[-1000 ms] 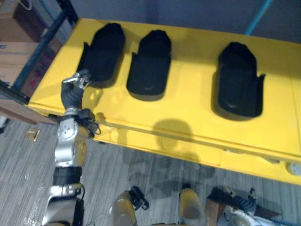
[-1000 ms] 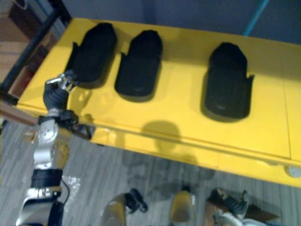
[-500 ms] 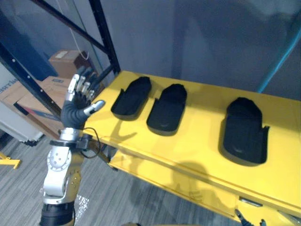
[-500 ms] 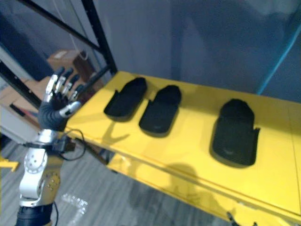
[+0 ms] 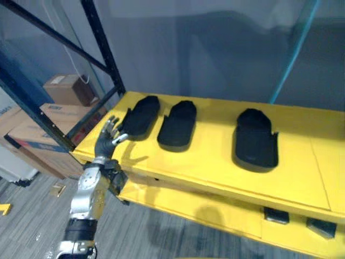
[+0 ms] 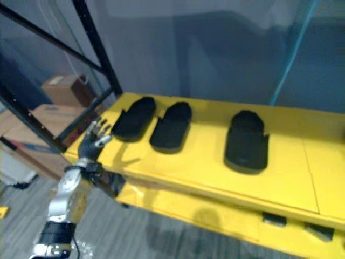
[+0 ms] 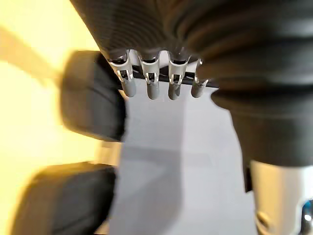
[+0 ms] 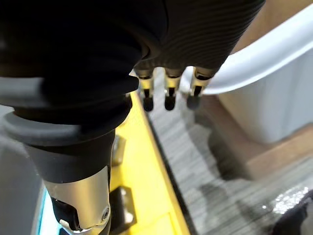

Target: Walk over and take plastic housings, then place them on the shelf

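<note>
My left hand (image 5: 108, 139) is open and empty by the yellow table's (image 5: 210, 162) corner, near the leftmost housing (image 5: 139, 114) of three. My right hand (image 8: 168, 95) hangs open too. Reaching carelessly, I could shove that housing against its neighbour (image 5: 177, 123).

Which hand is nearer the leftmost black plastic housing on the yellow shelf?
Left. The left hand is open just beside the leftmost black plastic housing on the yellow shelf; the right hand hangs low by the shelf's edge, over grey floor.
</note>
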Tool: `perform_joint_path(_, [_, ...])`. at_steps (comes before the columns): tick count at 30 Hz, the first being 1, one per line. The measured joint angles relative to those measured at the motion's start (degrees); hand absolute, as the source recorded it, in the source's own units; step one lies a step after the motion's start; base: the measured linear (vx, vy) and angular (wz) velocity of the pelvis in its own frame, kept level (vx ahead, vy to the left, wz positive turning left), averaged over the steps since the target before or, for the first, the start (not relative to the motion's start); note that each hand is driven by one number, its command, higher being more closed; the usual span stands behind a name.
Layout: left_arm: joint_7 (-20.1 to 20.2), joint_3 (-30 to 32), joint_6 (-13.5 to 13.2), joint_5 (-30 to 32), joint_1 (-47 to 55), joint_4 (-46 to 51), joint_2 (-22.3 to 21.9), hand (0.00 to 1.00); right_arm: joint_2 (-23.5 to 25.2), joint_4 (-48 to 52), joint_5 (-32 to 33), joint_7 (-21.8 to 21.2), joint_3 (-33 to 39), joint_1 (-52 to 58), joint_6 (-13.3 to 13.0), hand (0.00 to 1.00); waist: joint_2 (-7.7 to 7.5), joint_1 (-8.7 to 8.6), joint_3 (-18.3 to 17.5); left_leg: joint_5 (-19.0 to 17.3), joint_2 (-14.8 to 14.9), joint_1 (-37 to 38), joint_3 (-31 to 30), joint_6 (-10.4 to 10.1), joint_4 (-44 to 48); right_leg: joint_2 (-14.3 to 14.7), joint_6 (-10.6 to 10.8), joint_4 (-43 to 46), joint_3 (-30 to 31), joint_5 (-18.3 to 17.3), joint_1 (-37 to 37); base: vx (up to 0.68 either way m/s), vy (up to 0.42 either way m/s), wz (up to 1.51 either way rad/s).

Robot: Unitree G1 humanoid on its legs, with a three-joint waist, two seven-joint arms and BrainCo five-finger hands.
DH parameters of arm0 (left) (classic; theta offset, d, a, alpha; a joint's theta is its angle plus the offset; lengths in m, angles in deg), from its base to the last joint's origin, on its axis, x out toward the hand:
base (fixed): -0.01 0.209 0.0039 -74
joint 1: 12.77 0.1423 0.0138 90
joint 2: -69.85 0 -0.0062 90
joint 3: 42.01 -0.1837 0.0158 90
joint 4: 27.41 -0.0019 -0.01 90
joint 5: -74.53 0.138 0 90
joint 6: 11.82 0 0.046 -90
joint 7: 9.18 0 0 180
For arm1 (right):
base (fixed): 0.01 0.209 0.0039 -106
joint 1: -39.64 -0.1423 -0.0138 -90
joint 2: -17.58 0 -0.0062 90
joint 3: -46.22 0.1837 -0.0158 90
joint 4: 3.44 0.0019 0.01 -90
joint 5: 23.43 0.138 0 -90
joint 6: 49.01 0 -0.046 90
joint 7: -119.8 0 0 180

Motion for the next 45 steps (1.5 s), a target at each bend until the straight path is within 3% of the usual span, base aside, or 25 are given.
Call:
perform_joint_path(4, [-0.46, -0.45, -0.93, 0.58, -1.34, -0.91, -0.06, 0.00, -0.51, 0.21, -0.19, -0.43, -0.55, 0.25, 0.00, 0.00, -0.65, -1.10, 0.91, 0.35, 0.12, -0.81, 0.35, 0.08, 0.02, 0.08, 0.29, 2.33, 1.34, -0.67, -2.41, -0.14, 0.012, -0.07])
perform_joint_path(10, [-2.94, -0.47, -3.52, 1.57, -4.28, -1.63, -0.35, 0.00, -2.48, 1.26, -0.24, -1.92, -0.44, 0.03, -0.07, 0.00, 0.16, -2.24, 2.83, 0.89, -0.10, -2.53, 1.85, 0.24, 0.26, -0.03, 0.61, 3.31, 3.08, 0.11, -5.44, -0.04, 0.022, -0.11])
perform_joint_path(17, [-4.88, -0.44, -3.84, 1.64, -7.44, -2.15, -2.25, 0.00, -2.49, 4.49, -0.42, -2.75, -0.46, 0.10, -0.89, 0.00, 1.13, -2.96, 5.43, 0.20, 0.07, -3.06, 3.29, 1.13, 1.56, -0.08, 1.25, 4.19, 4.41, 0.59, -6.34, 0.04, 0.003, -0.10])
perform_joint_path(28, [-6.25, -0.35, -3.95, 1.66, -12.09, -6.03, -2.28, 0.00, -4.53, 9.98, -0.45, -3.10, -4.77, -0.85, -2.20, 0.00, 2.05, -3.22, 9.30, -4.50, 2.53, -7.77, 3.90, 1.21, 10.68, 0.02, 0.93, 6.62, 5.70, -0.26, -9.03, 0.00, -0.002, -0.03])
perform_joint_path(38, [-7.82, -0.38, -5.15, 1.70, -16.91, -8.02, -2.02, 0.00, -6.12, 12.25, -0.40, -3.22, -8.99, -3.52, -2.11, 0.00, 1.74, -3.30, 13.04, -11.00, 5.72, -13.74, 4.49, 2.08, 23.22, -0.13, 1.78, 13.12, 7.44, -2.78, -13.76, -0.04, 0.018, -0.04])
perform_joint_path(45, [-9.57, -0.45, -5.30, 1.69, -20.98, -9.84, 0.23, 0.00, -6.40, 13.99, -0.40, -3.23, -10.23, -3.63, -2.08, 0.00, 1.39, -3.37, 14.29, -12.65, 6.33, -16.45, 4.48, 2.68, 27.17, -0.57, 2.06, 16.34, 7.89, -3.94, -16.64, 0.00, 0.002, 0.00])
